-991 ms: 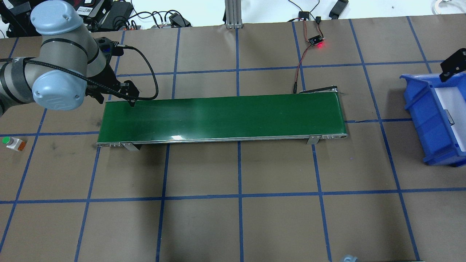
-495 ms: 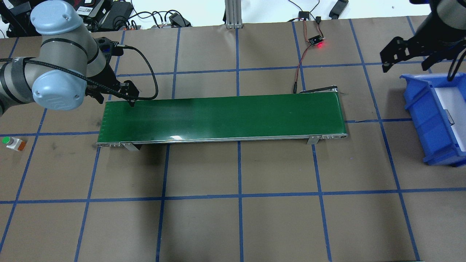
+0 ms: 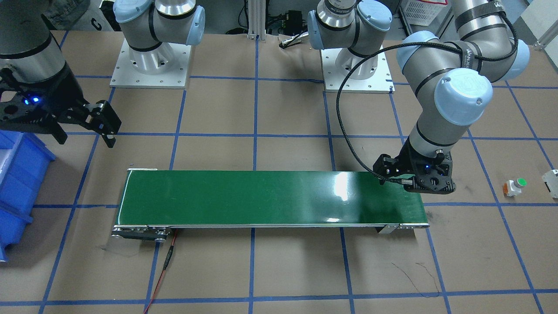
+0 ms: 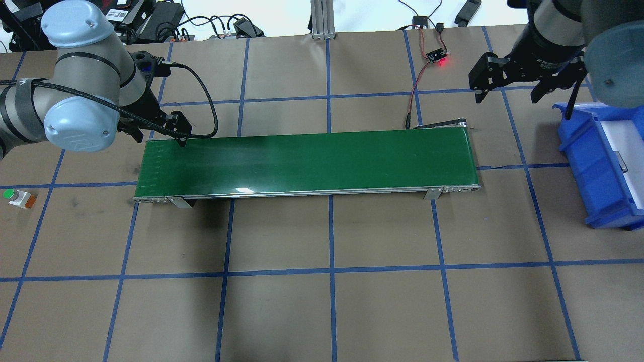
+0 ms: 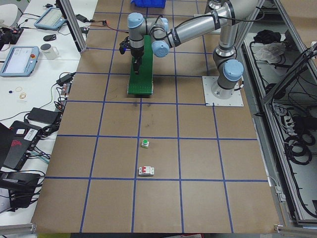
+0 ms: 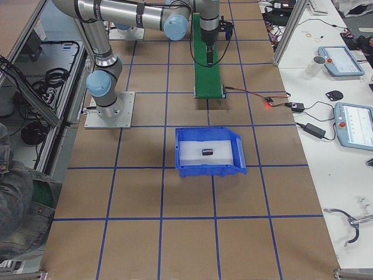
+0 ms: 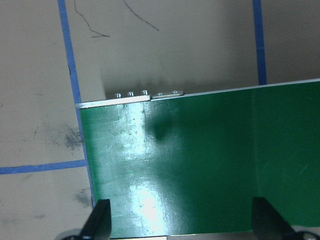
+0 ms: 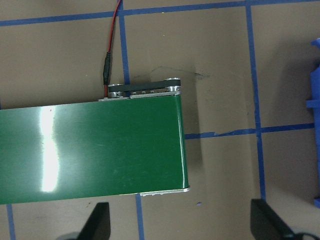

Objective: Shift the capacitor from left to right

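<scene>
A white button [image 4: 19, 197] with a green cap and orange base lies at the nine o'clock edge of the matte brown surface [image 4: 332, 301], which is taped in a blue grid. The left arm [image 4: 80, 115] hangs the left jaws, spread wide and empty, over the nine o'clock end of the glossy green belt [image 4: 312, 161]. At one o'clock from the belt's other end, the right arm [image 4: 553, 35] holds the right jaws spread and empty. At three o'clock, a white-lined blue plastic bin [image 4: 588, 166] holds the stubby dark capacitor [image 6: 207, 151].

Brown table [image 4: 352, 301], taped in blue squares: green conveyor [image 4: 307, 161] mid-table, blue bin [image 4: 588, 166] right, button [image 4: 17, 197] and white box [image 5: 145, 171] left, lit board [image 4: 436, 55] far.
</scene>
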